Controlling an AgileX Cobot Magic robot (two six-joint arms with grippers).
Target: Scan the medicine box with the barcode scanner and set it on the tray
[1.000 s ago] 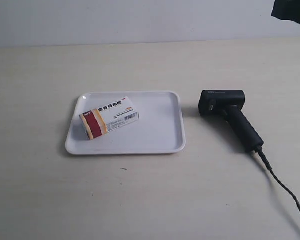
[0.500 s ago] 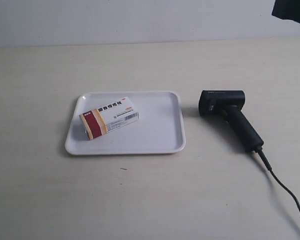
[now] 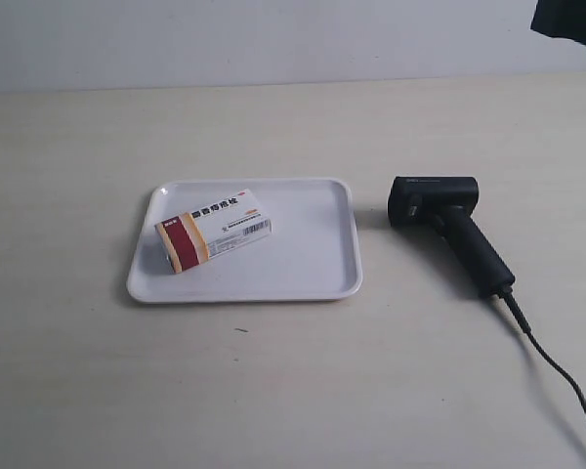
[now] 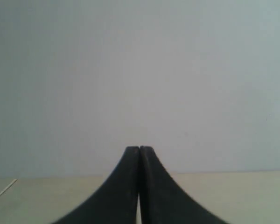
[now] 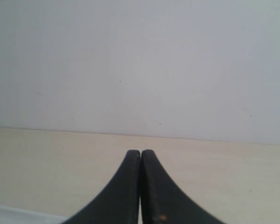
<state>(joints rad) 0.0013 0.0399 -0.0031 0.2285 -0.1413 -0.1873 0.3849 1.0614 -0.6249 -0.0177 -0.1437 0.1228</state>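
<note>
On the desk (image 3: 293,391), nearest the exterior camera, the scanner's black cable (image 3: 557,376) trails off from the handle. Farther back, the tray (image 3: 313,278) lies flat, and the medicine box (image 3: 215,231) rests inside it, toward the tray side away from the barcode scanner (image 3: 449,227). The scanner lies on its side just beside the tray, apart from it. My left tool (image 4: 139,150) has its fingers pressed together, holding nothing. My right tool (image 5: 140,153) is likewise closed and empty, above the desk.
</note>
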